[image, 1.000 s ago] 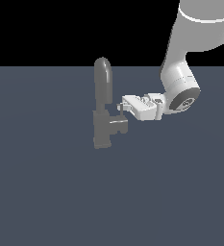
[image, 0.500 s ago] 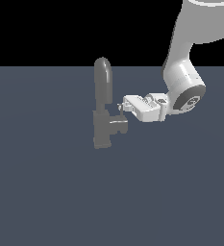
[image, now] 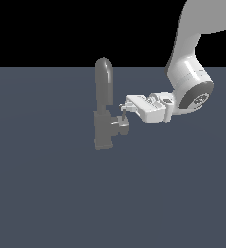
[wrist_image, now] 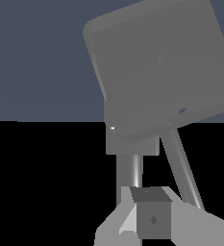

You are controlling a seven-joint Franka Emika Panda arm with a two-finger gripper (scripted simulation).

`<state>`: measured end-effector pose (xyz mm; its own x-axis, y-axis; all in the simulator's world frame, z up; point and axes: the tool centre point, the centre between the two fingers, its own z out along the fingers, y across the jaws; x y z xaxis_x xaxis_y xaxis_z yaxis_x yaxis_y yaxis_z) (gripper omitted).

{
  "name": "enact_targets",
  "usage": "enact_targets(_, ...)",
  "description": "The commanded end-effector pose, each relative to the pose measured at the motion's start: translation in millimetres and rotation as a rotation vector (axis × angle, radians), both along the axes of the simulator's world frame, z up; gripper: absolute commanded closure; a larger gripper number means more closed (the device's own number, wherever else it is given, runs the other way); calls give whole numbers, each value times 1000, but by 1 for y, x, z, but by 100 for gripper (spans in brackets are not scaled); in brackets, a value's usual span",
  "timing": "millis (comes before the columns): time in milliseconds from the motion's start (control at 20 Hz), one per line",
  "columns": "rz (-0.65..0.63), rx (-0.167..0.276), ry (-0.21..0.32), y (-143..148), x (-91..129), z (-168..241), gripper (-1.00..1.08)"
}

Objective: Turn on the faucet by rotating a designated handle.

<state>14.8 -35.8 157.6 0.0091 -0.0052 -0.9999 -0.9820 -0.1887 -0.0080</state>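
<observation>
The dull-grey faucet (image: 104,87) stands upright in the exterior view, its arched spout rising from a blocky base (image: 103,131). The handle (image: 120,125) is a short stub jutting from the base toward the exterior view's right, with a thin pin (image: 123,113) at its end. My gripper (image: 124,108) reaches in from the right, its fingertips against the top of the pin. The fingers look shut, and the pin is beside them, not between them. In the wrist view the faucet (wrist_image: 161,72) looms large, and the pin (wrist_image: 183,166) slants past my fingers (wrist_image: 153,218).
The faucet stands on a flat dark blue-grey floor (image: 46,193). My white arm (image: 187,72) comes down from the upper right of the exterior view. Nothing else shows.
My wrist and forearm have shifted a little toward the exterior view's right. The fingertips have stayed at the pin. The handle has begun to turn.
</observation>
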Motion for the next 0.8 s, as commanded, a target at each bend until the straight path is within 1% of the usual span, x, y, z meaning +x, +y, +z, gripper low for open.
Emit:
enact_targets(0,0,0,2,-1,-4,-2,108)
enact_targets(700,5,4,13,-11,-55,-30,108)
enact_targets(750,5,4,13,-11,-55,-30,108)
